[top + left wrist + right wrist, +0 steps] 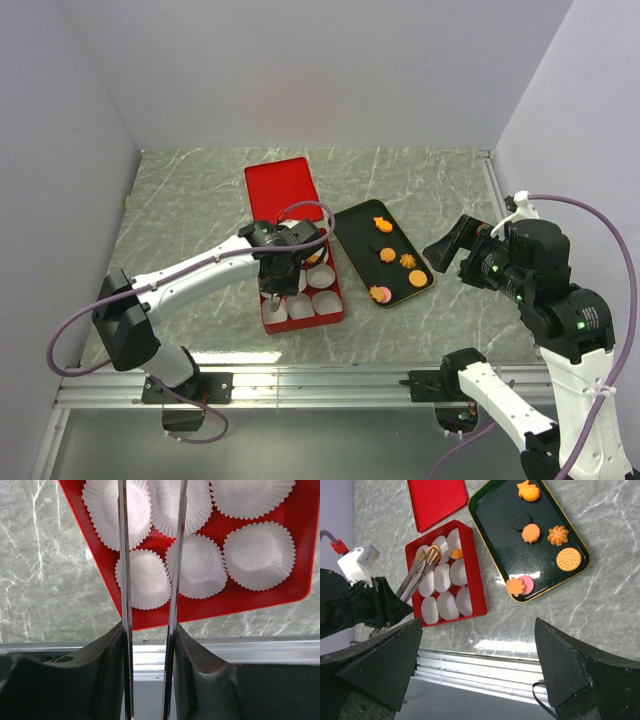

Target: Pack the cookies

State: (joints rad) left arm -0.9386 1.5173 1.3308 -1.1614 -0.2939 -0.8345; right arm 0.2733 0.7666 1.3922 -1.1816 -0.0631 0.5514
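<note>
We see the left jaws clamped on slim metal tongs (124,555), held over white paper cups (257,555) in the red rectangular box (250,600). Right jaws gape wide, holding nothing. Small orange and pink cookies (531,532) lie on the black gold-rimmed tray (500,540), centre-right, between both jaws; one orange cookie (456,554) sits cupped. Grey marbled tabletop (200,200), pale walls (300,70).

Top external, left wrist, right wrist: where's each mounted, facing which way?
Top external: high behind the bases, looking down at the table; left arm and right arm show.
Left wrist: above the red box, facing down at paper cups; own jaws grip tongs.
Right wrist: high right, facing down-left; own open jaws show.
Shared: top and right wrist both see box, black tray, cookies.
</note>
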